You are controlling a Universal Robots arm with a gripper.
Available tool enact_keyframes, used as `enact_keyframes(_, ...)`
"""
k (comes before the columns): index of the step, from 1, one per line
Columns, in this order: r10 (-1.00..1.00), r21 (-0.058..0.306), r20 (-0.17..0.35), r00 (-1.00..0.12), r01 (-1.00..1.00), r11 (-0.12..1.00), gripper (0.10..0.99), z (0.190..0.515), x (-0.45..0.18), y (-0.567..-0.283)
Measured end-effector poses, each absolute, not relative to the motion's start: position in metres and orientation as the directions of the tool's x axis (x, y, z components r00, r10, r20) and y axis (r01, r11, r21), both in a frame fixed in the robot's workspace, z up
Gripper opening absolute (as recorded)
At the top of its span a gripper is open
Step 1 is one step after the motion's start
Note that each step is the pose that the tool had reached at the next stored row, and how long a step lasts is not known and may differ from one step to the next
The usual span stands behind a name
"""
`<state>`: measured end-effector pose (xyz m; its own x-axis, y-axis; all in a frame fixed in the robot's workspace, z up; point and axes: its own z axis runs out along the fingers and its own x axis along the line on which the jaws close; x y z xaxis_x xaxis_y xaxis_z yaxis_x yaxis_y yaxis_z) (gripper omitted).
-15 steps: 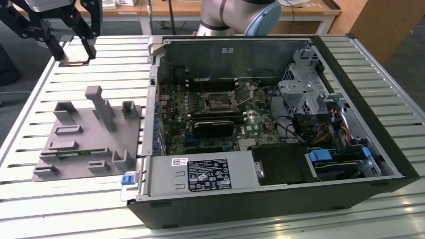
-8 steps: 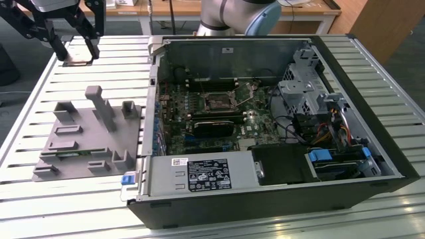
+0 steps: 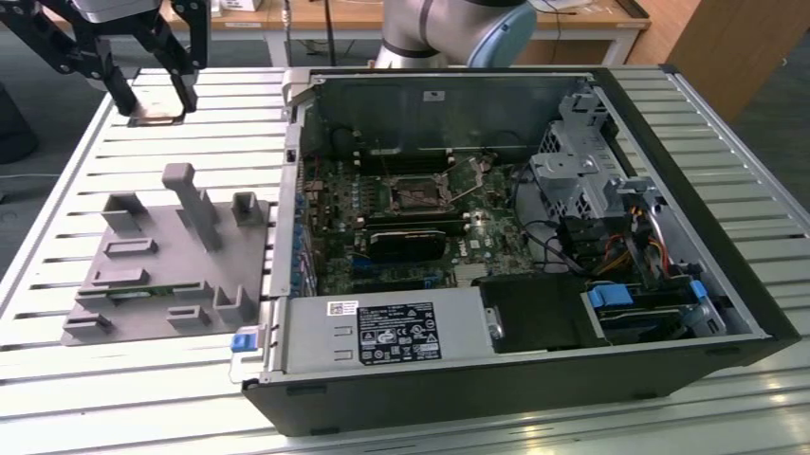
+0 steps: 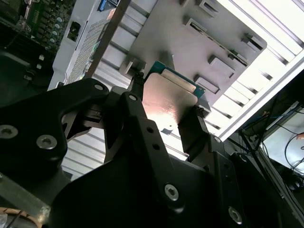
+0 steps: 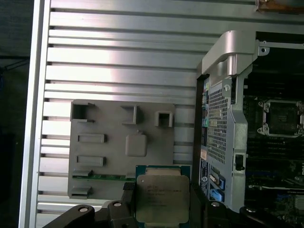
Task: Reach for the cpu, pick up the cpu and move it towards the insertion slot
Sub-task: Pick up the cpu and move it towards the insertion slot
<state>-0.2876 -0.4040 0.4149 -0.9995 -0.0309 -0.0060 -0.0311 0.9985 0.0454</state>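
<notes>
- The cpu, a small flat square chip with a silver metal top on a green-edged board, is clamped by two opposite sides between the black metal fingers.
- The fingers are closed only as far as the chip's width, and one presses on each side of it.
- In the second wrist view the cpu is seen from its other face, with a finger tip against each edge.
- In the exterior view the held cpu hangs level under the fingers at the far end of the exterior view's left. It is lifted clear of the slatted pale metal desk.
- The flat grey plastic tray, with its posts and square recesses, lies on the desk nearer the camera than the chip.
- The open black computer case lies on its side just beside the tray, toward the exterior view's right, with a green motherboard inside.
- The insertion slot, a square silvery frame around a dark centre with a thin lever, sits mid-board. It is well apart from the cpu, beyond the case wall.
- A long black rectangular card lies just beside the slot.
- The grey and blue robot arm rises behind the case.
</notes>
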Motion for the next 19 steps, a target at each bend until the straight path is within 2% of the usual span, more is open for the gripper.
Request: enact_keyframes(19,-0.031,0.045,-0.006,-1.000,-0.031,0.998,0.541,0.415,-0.268,-0.404)
